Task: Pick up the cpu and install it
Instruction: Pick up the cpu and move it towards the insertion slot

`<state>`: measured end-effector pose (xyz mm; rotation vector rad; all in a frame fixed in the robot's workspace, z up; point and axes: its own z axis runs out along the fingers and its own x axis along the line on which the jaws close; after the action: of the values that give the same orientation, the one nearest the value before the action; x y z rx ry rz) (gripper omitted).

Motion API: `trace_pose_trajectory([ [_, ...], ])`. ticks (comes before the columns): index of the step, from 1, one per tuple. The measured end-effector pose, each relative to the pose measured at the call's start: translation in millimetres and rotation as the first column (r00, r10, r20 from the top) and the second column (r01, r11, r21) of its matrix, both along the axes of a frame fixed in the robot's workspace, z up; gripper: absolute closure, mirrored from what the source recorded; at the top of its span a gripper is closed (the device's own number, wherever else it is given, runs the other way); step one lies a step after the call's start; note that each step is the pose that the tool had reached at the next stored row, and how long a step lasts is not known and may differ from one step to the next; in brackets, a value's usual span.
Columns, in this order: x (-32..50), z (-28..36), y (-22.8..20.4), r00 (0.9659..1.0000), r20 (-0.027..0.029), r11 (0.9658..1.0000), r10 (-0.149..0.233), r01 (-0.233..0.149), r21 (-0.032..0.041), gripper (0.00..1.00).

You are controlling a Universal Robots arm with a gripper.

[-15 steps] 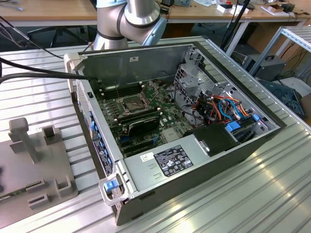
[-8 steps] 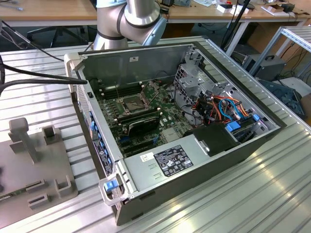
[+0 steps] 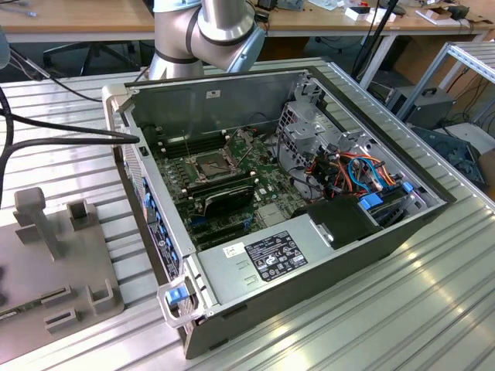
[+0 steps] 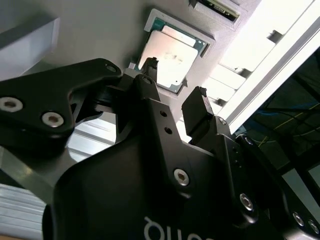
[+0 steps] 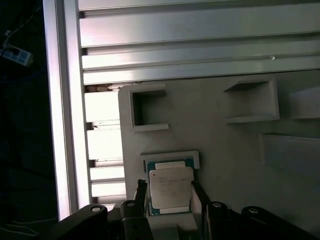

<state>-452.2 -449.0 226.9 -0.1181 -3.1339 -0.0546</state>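
the exterior view looks down at a slant, from well back, across the slatted table (image 3: 433, 309) onto the open computer case (image 3: 232, 100). both wrist views sit close behind the gripper (image 5: 168, 184) (image 4: 175, 77), facing along its fingers (image 4: 197, 107) onto the grey tray (image 5: 225, 150) and the cpu (image 5: 171, 190) (image 4: 172, 57) by the table's edge. the second wrist view is nearer and more oblique.

On the slatted table (image 3: 402, 325), an open computer case (image 3: 232, 100) with the motherboard (image 3: 267, 192) inside and the fixture plate (image 3: 54, 270) just beside it at the exterior view's left. In both wrist views, cpu (image 5: 171, 187) in a recess of that plate, between the spread fingers of the gripper (image 5: 170, 192).
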Motion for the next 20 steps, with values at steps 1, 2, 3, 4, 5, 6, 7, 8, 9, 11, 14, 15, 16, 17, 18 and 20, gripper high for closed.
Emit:
trace_pose_trajectory([
  [1,0.0,-1.1,0.0,1.0,-0.0005,1.0,0.0,0.0,0.0,0.52],
  [2,0.0,-1.9,0.0,1.0,-0.0008,1.0,0.0,0.0,-0.0001,0.52],
  [3,0.0,-2.7,0.0,1.0,-0.001,1.0,0.0,0.0,0.0,0.52],
  [4,0.0,-3.6,0.0,1.0,-0.0012,1.0,0.0,0.0,0.0001,0.52],
  [5,0.0,-4.6,0.0,1.0,-0.0016,1.0,0.0,0.0,0.0,0.52],
  [6,0.0,-5.8,0.0,1.0,-0.0021,1.0,0.0,0.0,0.0,0.52],
  [7,0.0,-6.7,0.0,1.0,-0.0025,1.0,0.0,0.0,0.0,0.52],
  [8,0.0,-7.8,0.0,1.0,-0.003,1.0,0.0,0.0,0.0,0.52],
  [9,0.0,-8.8,0.0,1.0,-0.0037,1.0,0.0,0.0,0.0,0.52],
  [11,0.0,-9.9,-0.5,1.0,-0.0046,1.0,0.001,-0.001,-0.0001,0.52],
  [14,0.0,-11.4,-2.4,1.0,-0.0047,1.0,0.002,-0.002,0.0001,0.52],
  [15,0.0,-11.7,-3.4,1.0,-0.0049,1.0,0.002,-0.002,0.0,0.52],
  [16,0.0,-12.2,-4.6,1.0,-0.005,1.0,0.002,-0.002,0.0,0.52],
  [17,0.0,-12.9,-6.4,1.0,-0.0049,1.0,0.003,-0.003,0.0001,0.52],
  [18,0.0,-13.1,-6.6,1.0,-0.0049,1.0,0.003,-0.003,0.0001,0.52],
  [20,0.0,-13.1,-6.6,1.0,-0.0051,1.0,0.002,-0.002,0.0,0.52],
])
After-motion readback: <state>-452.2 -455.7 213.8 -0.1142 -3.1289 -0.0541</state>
